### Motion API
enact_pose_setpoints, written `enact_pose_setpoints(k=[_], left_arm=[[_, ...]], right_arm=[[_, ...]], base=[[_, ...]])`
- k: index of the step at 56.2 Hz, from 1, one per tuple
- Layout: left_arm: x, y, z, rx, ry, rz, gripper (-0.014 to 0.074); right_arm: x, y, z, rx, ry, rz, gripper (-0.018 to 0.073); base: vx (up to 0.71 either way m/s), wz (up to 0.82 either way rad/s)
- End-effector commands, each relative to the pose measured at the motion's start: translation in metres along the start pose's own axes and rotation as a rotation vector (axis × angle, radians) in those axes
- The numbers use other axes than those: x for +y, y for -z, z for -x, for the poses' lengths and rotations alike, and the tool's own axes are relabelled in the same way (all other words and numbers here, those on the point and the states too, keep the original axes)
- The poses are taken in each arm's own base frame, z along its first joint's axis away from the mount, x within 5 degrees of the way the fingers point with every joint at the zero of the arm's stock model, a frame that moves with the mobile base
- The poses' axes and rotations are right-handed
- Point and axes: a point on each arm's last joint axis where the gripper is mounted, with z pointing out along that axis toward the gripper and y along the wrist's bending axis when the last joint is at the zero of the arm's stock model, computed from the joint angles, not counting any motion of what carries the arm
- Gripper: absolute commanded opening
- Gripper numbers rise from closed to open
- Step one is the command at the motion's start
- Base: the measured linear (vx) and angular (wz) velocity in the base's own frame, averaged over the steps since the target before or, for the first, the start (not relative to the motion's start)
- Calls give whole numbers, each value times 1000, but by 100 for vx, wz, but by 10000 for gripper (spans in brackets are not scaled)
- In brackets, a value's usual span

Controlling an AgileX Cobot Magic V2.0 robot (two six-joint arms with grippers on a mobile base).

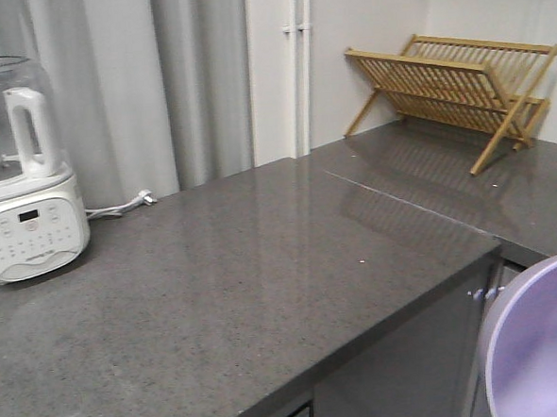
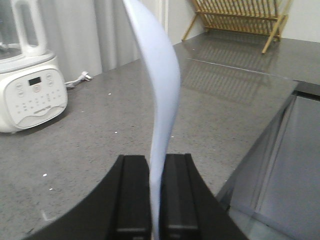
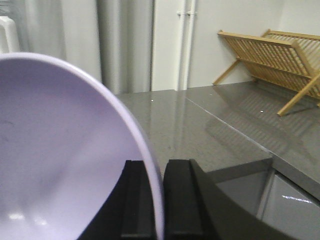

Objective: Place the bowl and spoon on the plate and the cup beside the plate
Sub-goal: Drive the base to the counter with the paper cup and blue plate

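My left gripper (image 2: pixel 157 200) is shut on the light blue plate (image 2: pixel 162 75). I see the plate edge-on, as a thin curved strip rising from between the black fingers (image 2: pixel 132 200), held in the air over the grey countertop (image 2: pixel 100 145). My right gripper (image 3: pixel 159 200) is shut on the rim of the lavender bowl (image 3: pixel 60 150), one finger inside it and one outside. In the front view the bowl (image 1: pixel 542 344) shows at the bottom right, off the counter's front edge. The spoon and the cup are out of view.
A white blender (image 1: pixel 22 186) with a clear jug stands at the back left of the countertop (image 1: pixel 244 267), its cord (image 1: pixel 122 207) trailing right. A wooden dish rack (image 1: pixel 460 89) stands at the far right. Below the counter's front edge is a grey cabinet front (image 1: pixel 402 371).
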Motion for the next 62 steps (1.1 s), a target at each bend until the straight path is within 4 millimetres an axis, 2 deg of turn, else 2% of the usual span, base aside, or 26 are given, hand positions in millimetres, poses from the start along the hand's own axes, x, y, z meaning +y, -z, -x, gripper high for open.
enact_pose_setpoints(k=[1,30,62], left_arm=[[1,1,14,-90,16,7,-3],[1,1,14,-90,16,7,-3],[1,1,14,-90,16,7,-3]], right_arm=[[-4,2,14,-73,-11,-48,-8],[-4,2,13,-71,-11,-45,-8],[-4,2,13,-71,-11,-45,-8]], base=[[-11,-48],[-4,-38],[16,-46]])
